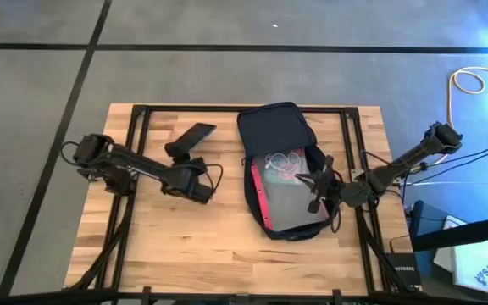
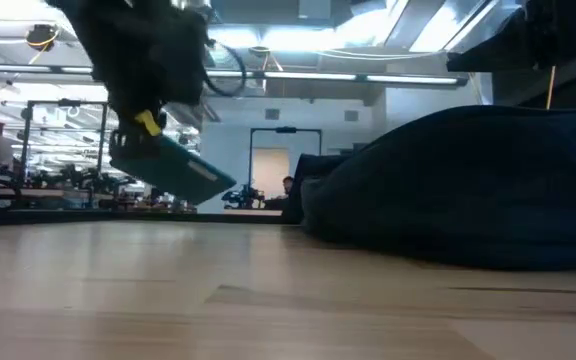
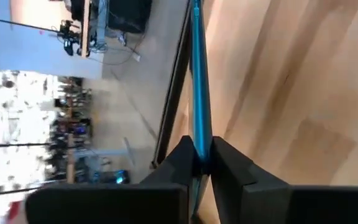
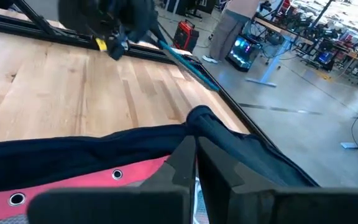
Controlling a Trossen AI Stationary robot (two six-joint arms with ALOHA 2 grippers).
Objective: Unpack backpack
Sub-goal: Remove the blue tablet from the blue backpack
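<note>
While my left gripper (image 1: 176,151) holds clamped a flat dark slab (image 1: 193,135) at upper centre-left, backpack (image 1: 282,169) lying open at centre-right, my right gripper (image 1: 314,180) pinches shut inside it; next: lower slab, lift pouch (image 1: 288,199).

A robotics lab or workshop: equipment-laden workbenches (image 4: 316,43), strip ceiling lights (image 2: 298,40), and a person (image 4: 232,25) standing beyond.
</note>
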